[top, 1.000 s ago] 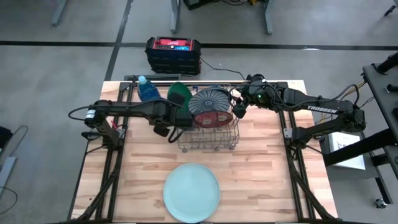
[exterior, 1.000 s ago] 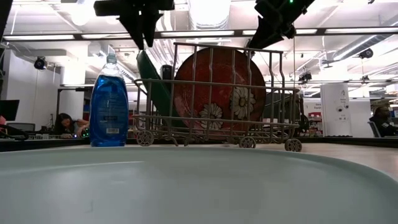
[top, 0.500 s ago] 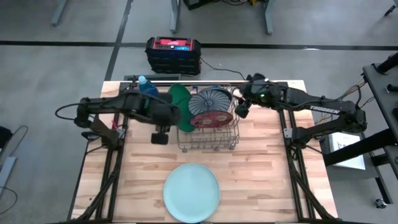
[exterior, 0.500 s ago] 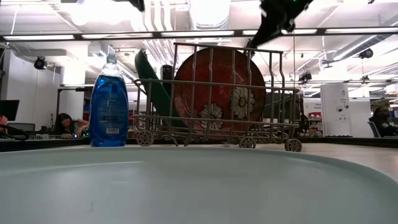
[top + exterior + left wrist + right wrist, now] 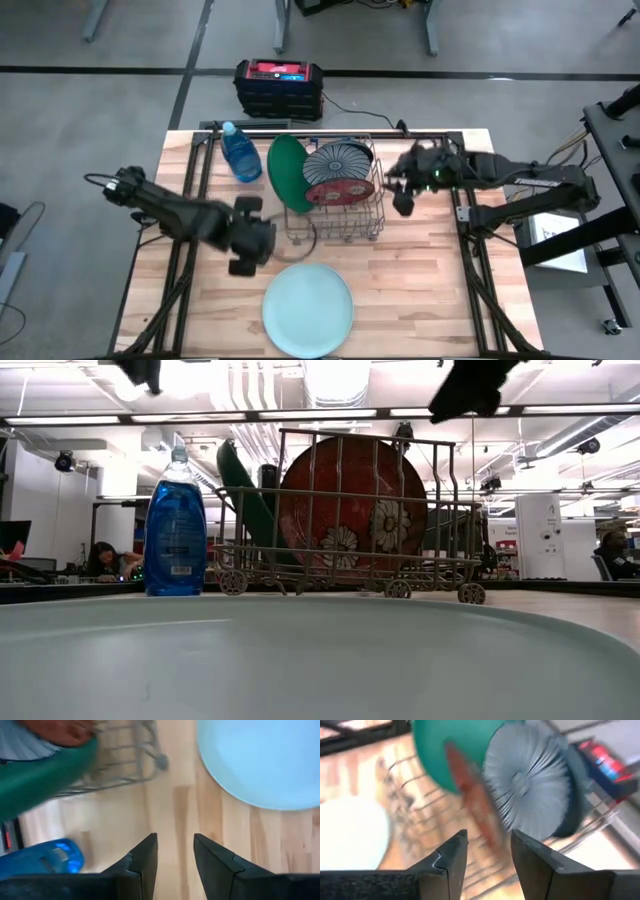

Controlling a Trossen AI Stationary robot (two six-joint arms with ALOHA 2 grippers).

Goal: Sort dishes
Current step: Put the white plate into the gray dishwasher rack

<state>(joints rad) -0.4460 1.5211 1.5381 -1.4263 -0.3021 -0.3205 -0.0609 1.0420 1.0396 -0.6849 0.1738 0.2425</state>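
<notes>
The dishes stand in two places: a green plate (image 5: 286, 172), a striped plate (image 5: 337, 160) and a red flowered plate (image 5: 340, 192) sit on edge in the wire rack (image 5: 337, 208), while a pale blue plate (image 5: 308, 308) lies flat alone on the table (image 5: 420, 290) at the front edge. We judge the sort to be between picks, with neither arm carrying anything. The left gripper (image 5: 243, 266) hangs over bare wood between the rack and the flat plate, its fingers (image 5: 145, 857) parted on nothing. The right gripper (image 5: 402, 200) hovers just beside the rack's right end, fingers (image 5: 451, 857) likewise apart and empty. Next we need one gripper to drop onto the rim of the pale blue plate on the table. Open room lies right of the flat plate; the blue bottle (image 5: 239, 153) crowds the rack's far left corner.
</notes>
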